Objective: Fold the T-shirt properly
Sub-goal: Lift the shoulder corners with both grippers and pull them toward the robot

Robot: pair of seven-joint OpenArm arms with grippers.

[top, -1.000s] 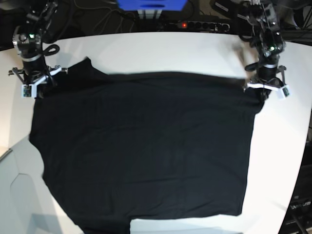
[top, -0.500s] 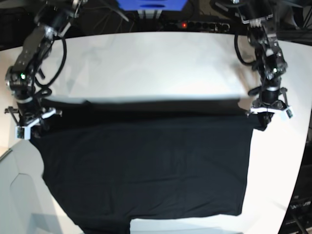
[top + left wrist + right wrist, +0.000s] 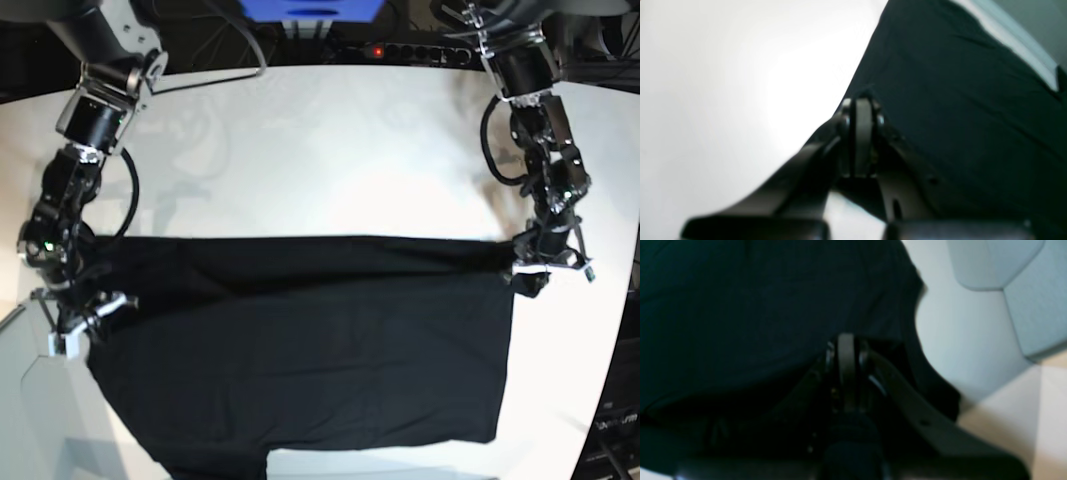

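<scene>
The black T-shirt (image 3: 300,340) lies on the white table (image 3: 320,150), its far edge lifted and drawn forward over the lower part. On the right of the base view my left gripper (image 3: 532,270) is shut on the T-shirt's right corner. At the left, my right gripper (image 3: 78,325) is shut on the other corner. Seen from the left wrist, the left gripper (image 3: 860,103) pinches the cloth's edge, with the T-shirt (image 3: 957,100) spreading to the right. In the right wrist view, the right gripper (image 3: 846,340) is closed in dark T-shirt fabric (image 3: 740,306).
A power strip (image 3: 410,50) with cables and a blue box (image 3: 310,8) sit behind the table's far edge. The table's front-left corner drops off to a grey floor panel (image 3: 30,400). Bare white tabletop lies beyond the shirt.
Both grippers have travelled toward the front of the table, dragging the shirt's far edge with them. The shirt's far boundary now sits much nearer the front.
</scene>
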